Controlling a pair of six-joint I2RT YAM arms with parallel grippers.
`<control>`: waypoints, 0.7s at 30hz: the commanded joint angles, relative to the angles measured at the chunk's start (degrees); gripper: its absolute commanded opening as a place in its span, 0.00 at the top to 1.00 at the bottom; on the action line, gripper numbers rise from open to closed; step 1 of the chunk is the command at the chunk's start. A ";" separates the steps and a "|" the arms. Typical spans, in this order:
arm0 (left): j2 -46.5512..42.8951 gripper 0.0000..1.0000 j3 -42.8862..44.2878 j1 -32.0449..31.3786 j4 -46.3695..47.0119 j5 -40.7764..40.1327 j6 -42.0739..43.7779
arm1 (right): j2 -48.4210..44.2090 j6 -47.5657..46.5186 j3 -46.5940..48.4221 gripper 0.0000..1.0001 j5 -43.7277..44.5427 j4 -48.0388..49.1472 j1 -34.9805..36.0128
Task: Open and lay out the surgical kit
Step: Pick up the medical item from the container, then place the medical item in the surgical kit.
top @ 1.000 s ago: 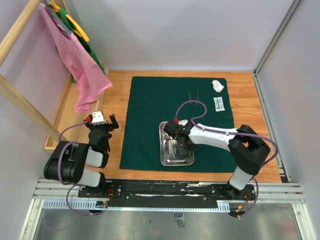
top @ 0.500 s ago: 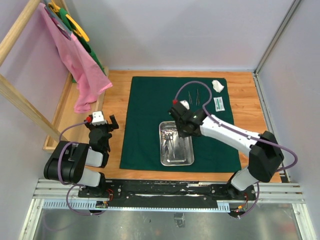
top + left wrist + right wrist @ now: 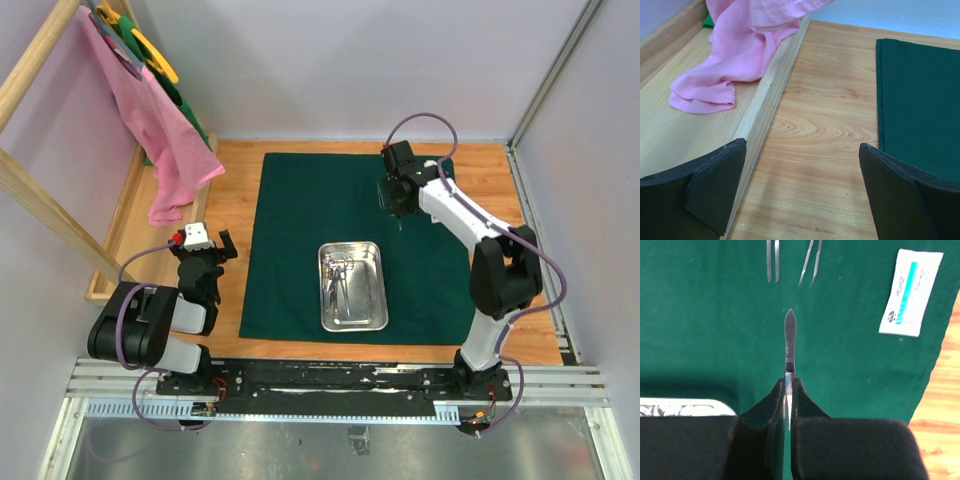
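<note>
The dark green cloth (image 3: 300,230) lies spread flat on the wooden table. The steel tray (image 3: 353,287) sits on its near middle with several thin steel tools in it. My right gripper (image 3: 397,205) is over the far right of the cloth. It is shut (image 3: 789,385) on a thin steel scalpel, pointing away. Two pairs of tweezers (image 3: 772,260) (image 3: 810,262) lie on the cloth just beyond it. The small white packet (image 3: 911,292) lies to their right. The gauze wad is hidden behind my right arm. My left gripper (image 3: 205,255) is open and empty (image 3: 802,150) over bare wood left of the cloth.
A pink cloth (image 3: 160,130) hangs from a wooden rack at the far left and drapes onto its base (image 3: 735,65). The rack's wooden rail (image 3: 770,100) runs just left of my left gripper. Walls close the far and right sides.
My right arm has risen out of the tray with a thin steel tool and swung to the far right of the cloth, near the laid-out tweezers. The left arm has not moved.
</note>
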 commanded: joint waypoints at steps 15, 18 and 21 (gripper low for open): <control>0.20 0.01 0.61 0.48 1.37 -0.81 -0.01 | 30.65 -8.01 31.88 0.99 -3.01 -2.01 -13.27; 0.18 0.01 0.61 0.48 1.37 -0.77 0.07 | 34.36 -8.68 34.92 0.99 -3.21 -1.96 -13.91; 0.13 0.01 0.62 0.48 1.39 -0.79 0.05 | 37.31 -9.01 37.30 0.99 -3.91 -2.01 -14.32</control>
